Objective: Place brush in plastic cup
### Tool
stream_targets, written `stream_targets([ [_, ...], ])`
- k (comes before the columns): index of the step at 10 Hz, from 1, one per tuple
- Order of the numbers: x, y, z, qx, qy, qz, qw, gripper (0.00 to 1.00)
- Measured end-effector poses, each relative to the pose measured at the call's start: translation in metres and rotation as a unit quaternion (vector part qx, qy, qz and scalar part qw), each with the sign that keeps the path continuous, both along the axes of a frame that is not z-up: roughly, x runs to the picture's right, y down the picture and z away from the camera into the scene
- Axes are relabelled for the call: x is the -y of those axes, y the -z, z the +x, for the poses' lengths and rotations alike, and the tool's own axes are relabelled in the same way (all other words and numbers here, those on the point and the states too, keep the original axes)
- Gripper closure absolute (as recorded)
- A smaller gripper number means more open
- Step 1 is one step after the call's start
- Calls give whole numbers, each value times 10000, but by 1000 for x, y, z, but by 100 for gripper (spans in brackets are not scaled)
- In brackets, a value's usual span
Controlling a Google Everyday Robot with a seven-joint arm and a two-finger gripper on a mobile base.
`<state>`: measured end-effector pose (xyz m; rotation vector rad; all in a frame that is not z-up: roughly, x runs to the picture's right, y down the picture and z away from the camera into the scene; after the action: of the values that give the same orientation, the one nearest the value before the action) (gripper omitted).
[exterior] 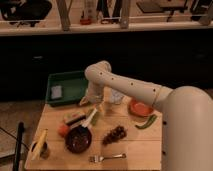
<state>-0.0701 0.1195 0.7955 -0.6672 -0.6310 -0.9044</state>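
Note:
The brush (91, 118) is a pale, long-handled thing that slants down to the left just below my gripper (96, 105), at the middle of the wooden table (140, 145). Its upper end reaches the gripper. Whether it is held or rests on the table I cannot tell. The plastic cup (116, 96) is small, clear and whitish. It stands upright just to the right of the gripper, behind the arm's wrist.
A green tray (67, 80) with a grey sponge (56, 92) is at the back left. Around the gripper lie a dark block (74, 118), a dark bowl (78, 140), grapes (115, 134), a fork (107, 157), an orange plate (140, 107), a green pepper (146, 121) and a dark tin (41, 148).

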Motion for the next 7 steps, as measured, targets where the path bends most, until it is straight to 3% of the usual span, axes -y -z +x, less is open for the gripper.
stream_targets([
  [7, 3, 3, 3, 35, -54, 79, 9999, 20],
])
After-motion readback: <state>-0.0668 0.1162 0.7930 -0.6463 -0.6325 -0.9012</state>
